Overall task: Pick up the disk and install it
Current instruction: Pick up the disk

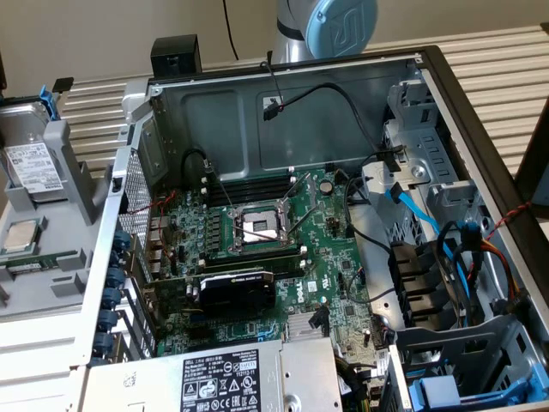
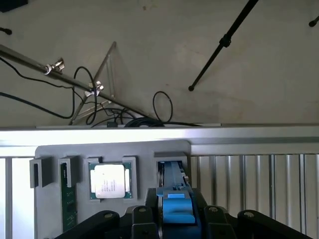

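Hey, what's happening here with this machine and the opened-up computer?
A robot arm has the job of installing the disk in the open computer case. Its gripper is at the disk's blue frame. The disk stands on edge in a slot of a grey holder, beside a processor chip, and is not yet in the case.

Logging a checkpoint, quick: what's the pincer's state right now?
Pincer: around the blue carrier edge of the disk; open or gripping cannot be told.
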Controlling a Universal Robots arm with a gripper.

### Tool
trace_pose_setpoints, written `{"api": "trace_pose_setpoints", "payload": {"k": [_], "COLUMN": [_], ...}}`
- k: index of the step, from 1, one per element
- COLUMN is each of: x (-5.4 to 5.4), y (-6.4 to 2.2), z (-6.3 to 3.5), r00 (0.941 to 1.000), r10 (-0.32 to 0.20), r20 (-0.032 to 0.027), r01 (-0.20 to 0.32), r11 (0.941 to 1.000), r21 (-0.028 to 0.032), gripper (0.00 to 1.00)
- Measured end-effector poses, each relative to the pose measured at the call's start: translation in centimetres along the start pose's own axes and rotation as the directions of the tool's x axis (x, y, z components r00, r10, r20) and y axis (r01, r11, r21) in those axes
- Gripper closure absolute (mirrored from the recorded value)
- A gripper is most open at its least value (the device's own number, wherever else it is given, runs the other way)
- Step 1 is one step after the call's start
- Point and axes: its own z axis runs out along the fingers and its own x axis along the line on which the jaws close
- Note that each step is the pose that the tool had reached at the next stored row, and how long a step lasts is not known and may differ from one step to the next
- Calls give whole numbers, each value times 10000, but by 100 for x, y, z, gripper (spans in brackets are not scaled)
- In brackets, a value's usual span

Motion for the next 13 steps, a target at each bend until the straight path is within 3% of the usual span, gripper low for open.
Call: {"api": "trace_pose_setpoints", "payload": {"k": [6,13], "x": [-5,-6], "y": [24,28], "z": [-1,-1], "r00": [10000,10000], "r10": [5,4], "r20": [2,-3], "r01": [-5,-4], "r11": [9998,9998], "r21": [175,185], "gripper": [62,62]}}
